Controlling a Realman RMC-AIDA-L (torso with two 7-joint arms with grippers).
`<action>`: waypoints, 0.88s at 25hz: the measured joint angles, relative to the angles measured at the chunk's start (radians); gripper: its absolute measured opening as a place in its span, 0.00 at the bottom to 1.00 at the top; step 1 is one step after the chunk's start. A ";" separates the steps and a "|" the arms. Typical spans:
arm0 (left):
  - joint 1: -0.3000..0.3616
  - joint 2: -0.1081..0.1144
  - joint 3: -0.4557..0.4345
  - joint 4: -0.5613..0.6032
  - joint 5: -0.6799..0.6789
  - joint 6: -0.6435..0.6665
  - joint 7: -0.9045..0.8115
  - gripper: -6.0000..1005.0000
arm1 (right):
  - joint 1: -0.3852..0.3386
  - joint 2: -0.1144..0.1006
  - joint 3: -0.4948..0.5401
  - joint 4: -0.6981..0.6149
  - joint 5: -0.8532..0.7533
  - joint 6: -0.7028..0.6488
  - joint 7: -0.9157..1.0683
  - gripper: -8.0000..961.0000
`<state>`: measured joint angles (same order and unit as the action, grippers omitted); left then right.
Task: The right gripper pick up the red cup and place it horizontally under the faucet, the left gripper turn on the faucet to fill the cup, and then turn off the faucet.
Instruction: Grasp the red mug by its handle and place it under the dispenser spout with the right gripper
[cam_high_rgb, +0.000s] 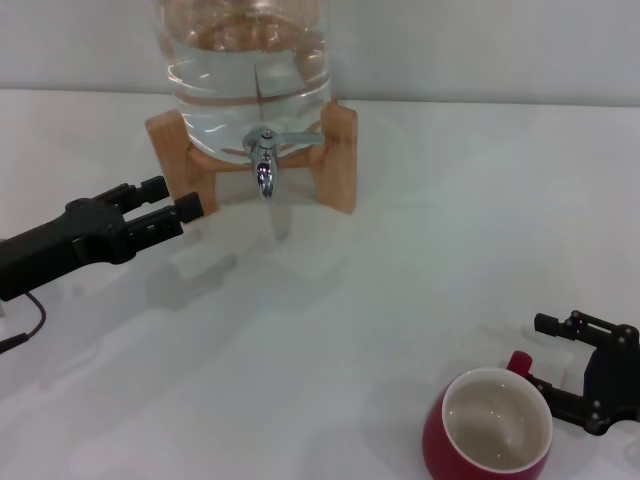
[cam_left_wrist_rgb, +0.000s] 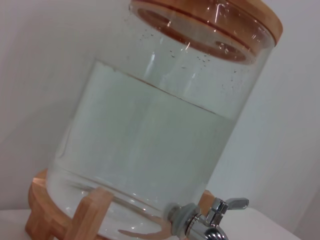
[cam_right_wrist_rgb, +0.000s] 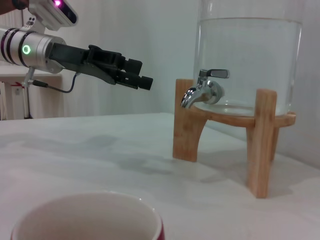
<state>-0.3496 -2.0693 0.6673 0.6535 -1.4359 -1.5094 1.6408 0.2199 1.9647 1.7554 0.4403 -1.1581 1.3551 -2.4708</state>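
The red cup (cam_high_rgb: 488, 428) stands upright on the white table at the near right, its cream inside showing; its rim (cam_right_wrist_rgb: 85, 217) fills the bottom of the right wrist view. My right gripper (cam_high_rgb: 545, 358) is open just right of the cup, level with its small handle (cam_high_rgb: 518, 360), not gripping it. The chrome faucet (cam_high_rgb: 263, 168) sticks out of the clear water jar (cam_high_rgb: 250, 60) at the back centre, lever (cam_left_wrist_rgb: 232, 203) turned sideways, no water running. My left gripper (cam_high_rgb: 180, 200) hovers open to the left of the faucet, apart from it, and also shows as the left gripper (cam_right_wrist_rgb: 135, 75) in the right wrist view.
The jar sits on a wooden stand (cam_high_rgb: 340, 160) whose legs flank the faucet (cam_right_wrist_rgb: 202, 90). A broad stretch of bare white table (cam_high_rgb: 330, 330) lies between the stand and the cup. A pale wall stands behind the jar.
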 joint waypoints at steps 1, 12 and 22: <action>0.000 0.000 0.000 0.000 0.000 0.000 -0.002 0.78 | 0.000 0.001 0.002 0.000 0.000 0.000 -0.002 0.67; 0.000 0.000 0.001 0.000 0.000 0.000 -0.007 0.78 | 0.001 0.008 0.010 0.000 0.007 0.000 -0.012 0.66; 0.001 0.000 0.000 0.000 -0.001 0.000 -0.007 0.78 | 0.001 0.013 0.019 0.000 0.005 0.000 -0.023 0.65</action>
<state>-0.3484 -2.0693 0.6672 0.6535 -1.4364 -1.5094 1.6337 0.2209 1.9773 1.7748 0.4403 -1.1527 1.3550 -2.4937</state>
